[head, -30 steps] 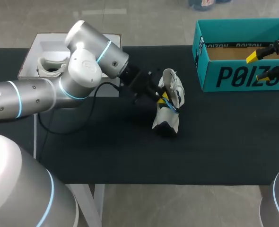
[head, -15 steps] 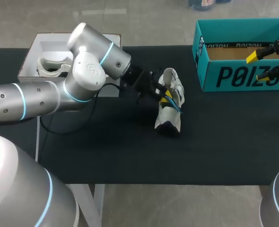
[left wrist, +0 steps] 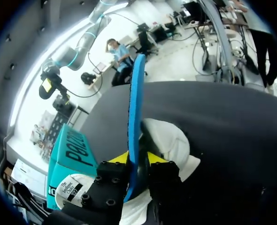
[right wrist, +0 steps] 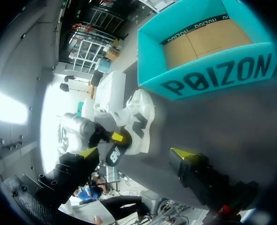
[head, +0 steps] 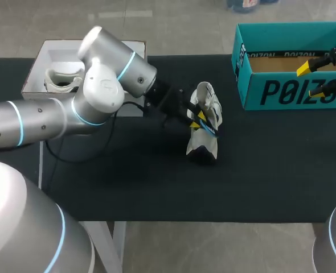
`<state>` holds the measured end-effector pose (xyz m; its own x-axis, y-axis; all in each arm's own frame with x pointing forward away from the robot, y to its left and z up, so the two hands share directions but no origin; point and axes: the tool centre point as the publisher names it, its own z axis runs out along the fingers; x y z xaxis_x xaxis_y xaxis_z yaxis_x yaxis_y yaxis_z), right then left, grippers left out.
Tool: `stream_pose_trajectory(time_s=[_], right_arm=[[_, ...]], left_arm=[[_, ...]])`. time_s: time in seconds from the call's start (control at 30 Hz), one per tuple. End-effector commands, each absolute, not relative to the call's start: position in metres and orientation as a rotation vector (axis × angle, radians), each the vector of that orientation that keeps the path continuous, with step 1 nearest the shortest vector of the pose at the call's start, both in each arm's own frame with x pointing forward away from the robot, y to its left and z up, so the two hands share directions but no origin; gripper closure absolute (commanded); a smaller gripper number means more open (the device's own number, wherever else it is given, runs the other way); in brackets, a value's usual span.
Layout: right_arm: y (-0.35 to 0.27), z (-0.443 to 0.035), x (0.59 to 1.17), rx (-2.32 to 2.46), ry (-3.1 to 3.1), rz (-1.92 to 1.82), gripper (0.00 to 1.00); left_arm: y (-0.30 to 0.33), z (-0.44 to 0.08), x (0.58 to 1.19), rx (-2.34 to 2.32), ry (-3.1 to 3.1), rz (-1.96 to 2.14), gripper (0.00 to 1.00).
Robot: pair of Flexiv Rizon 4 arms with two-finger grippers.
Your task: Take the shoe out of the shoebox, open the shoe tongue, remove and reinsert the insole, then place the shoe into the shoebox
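Left gripper [left wrist: 137, 158]: we see its fingers closing on blue insole [left wrist: 135, 103], edge-on, lower end hidden between them. White shoe [head: 207, 102] stands mid-table, partly hidden behind that gripper. Right gripper [right wrist: 134, 153] spread, just beside teal shoebox [head: 293, 94]. In head view, we find box and right arm cut off.

Blue insole [left wrist: 134, 117] loose in left hand [left wrist: 138, 158], white shoe [left wrist: 172, 140] beneath
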<state>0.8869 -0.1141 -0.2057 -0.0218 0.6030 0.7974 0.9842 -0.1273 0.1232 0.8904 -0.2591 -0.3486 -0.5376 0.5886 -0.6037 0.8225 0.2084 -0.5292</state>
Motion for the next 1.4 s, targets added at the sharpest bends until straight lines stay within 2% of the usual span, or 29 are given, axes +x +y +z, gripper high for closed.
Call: stream_pose_trajectory(time_s=[0.03, 0.63, 0.67, 0.7, 0.8, 0.87, 1.07, 1.1, 1.17, 1.2, 1.4], right_arm=[[-0.114, -0.206, 0.887, -1.771, -1.655, -1.011, 0.00], [-0.114, -0.206, 0.887, -1.771, -1.655, -1.011, 0.00], [-0.114, -0.206, 0.887, -1.771, -1.655, -1.011, 0.00], [-0.114, -0.206, 0.887, -1.771, -1.655, -1.011, 0.00], [-0.114, -0.206, 0.887, -1.771, -1.655, -1.011, 0.00], [-0.114, -0.206, 0.887, -1.771, -1.655, -1.011, 0.00], [-0.114, -0.206, 0.887, -1.771, -1.655, -1.011, 0.00], [-0.114, -0.206, 0.887, -1.771, -1.655, -1.011, 0.00], [-0.114, -0.206, 0.887, -1.771, -1.655, -1.011, 0.00], [-0.114, -0.206, 0.887, -1.771, -1.655, -1.011, 0.00], [-0.114, -0.206, 0.887, -1.771, -1.655, -1.011, 0.00]], left_arm=[[-0.265, -0.358, 0.897, 1.318, 2.219, -1.196, 1.00], [-0.268, -0.379, 0.922, 1.170, 2.226, -1.040, 1.00], [-0.268, -0.377, 0.921, 1.174, 2.233, -1.064, 0.77], [-0.267, -0.373, 0.919, 1.178, 2.231, -1.061, 0.59], [-0.263, -0.358, 0.912, 1.170, 2.209, -1.100, 0.37], [-0.260, -0.349, 0.906, 1.175, 2.180, -1.096, 0.41], [-0.259, -0.335, 0.886, 1.247, 2.158, -1.130, 0.69], [-0.260, -0.335, 0.883, 1.263, 2.167, -1.125, 0.82], [-0.261, -0.335, 0.879, 1.287, 2.172, -1.123, 0.90], [-0.261, -0.336, 0.877, 1.300, 2.181, -1.115, 0.99], [-0.265, -0.348, 0.887, 1.274, 2.149, -1.004, 1.00]])
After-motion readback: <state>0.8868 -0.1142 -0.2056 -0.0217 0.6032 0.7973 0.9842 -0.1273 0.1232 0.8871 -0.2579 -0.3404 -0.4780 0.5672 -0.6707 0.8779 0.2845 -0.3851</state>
